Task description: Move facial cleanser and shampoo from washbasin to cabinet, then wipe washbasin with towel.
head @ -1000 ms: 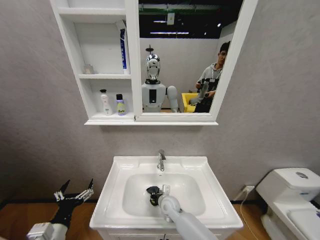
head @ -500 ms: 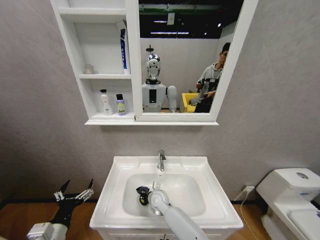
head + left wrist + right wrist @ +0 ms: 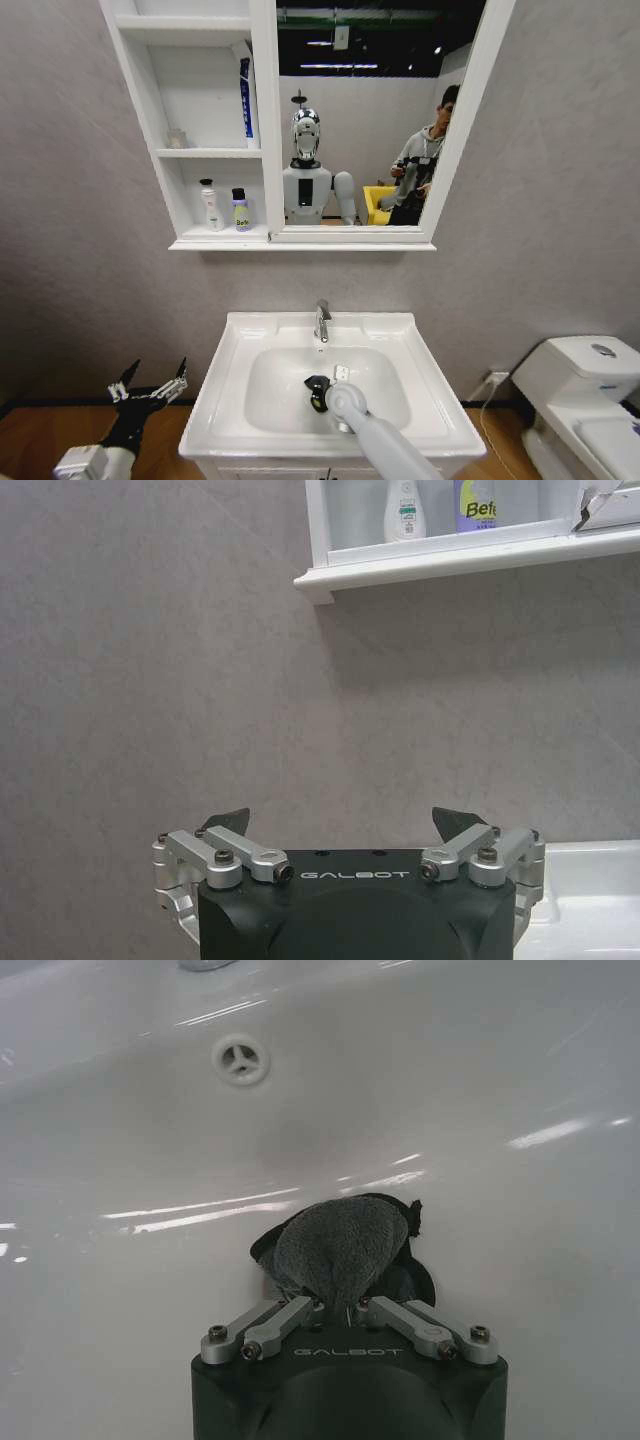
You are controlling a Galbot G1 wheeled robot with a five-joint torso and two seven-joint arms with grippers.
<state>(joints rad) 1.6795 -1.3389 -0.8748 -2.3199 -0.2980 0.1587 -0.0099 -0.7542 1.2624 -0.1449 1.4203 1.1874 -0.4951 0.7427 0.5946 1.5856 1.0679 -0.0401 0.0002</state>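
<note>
Right gripper (image 3: pixel 340 1305) presses bunched towel (image 3: pixel 340 1245), apparently axis-less, into washbasin (image 3: pixel 420 420).

Right arm: we see a smooth light grey tube ending in a rounded silver-white wrist above the washbasin (image 3: pixel 225 400).
Right gripper (image 3: pixel 340 1305): black housing with "GALBOT" in pale letters; silver linkage bars with dark screws.
Left gripper (image 3: pixel 340 820): the same black body and lettering, silver bars with hex bolts, two black pointed fingertips (image 3: pixel 228 819).
Left arm: black wrist, white block at its base, left of the washbasin.
</note>
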